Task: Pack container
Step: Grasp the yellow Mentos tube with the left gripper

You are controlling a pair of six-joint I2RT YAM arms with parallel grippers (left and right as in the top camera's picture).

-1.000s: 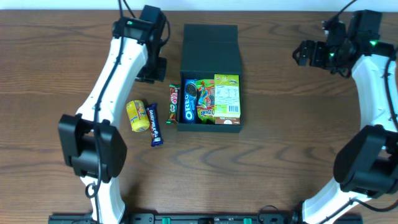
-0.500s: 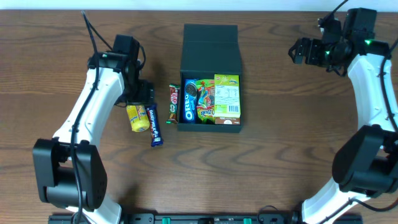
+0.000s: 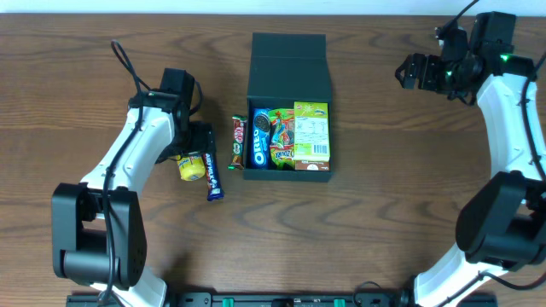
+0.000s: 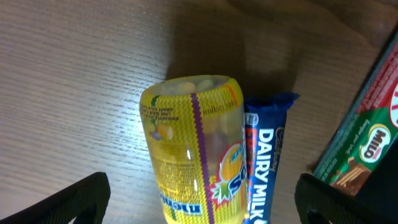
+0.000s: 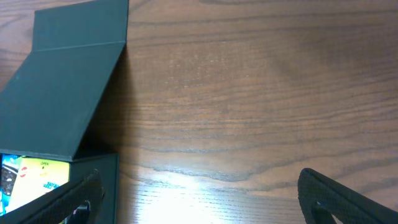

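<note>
**A:** While the container [image 3: 288, 72] sits open mid-counter [image 3: 384, 222], the left tool [image 3: 194, 143] hangs to its left over the yellow candy pack [image 3: 189, 168], jaws spread wide. What's the play?

**B:** Straight down, I'd say. Straddle the pack across its width and keep the container-side finger clear of the Dairy Milk bar [image 3: 212, 173] lying right against it. Squeeze gently, because that wrapper looks slippery.

**A:** And the right tool [image 3: 411, 72]?

**B:** It's well off to the container's right, spread too, with nothing in it.

**A:** Describe the box!

**B:** Dark teal, matte and squarish, with the lid flap [image 5: 62, 99] folded back on the far side. Inside there's a green carton [image 3: 311, 132] on the right, an orange pack [image 3: 283, 141] in the middle and Oreos [image 3: 261, 136] on the left. It looks nearly full to me. A Milo bar [image 3: 239, 142] lies just outside its left wall.
</note>
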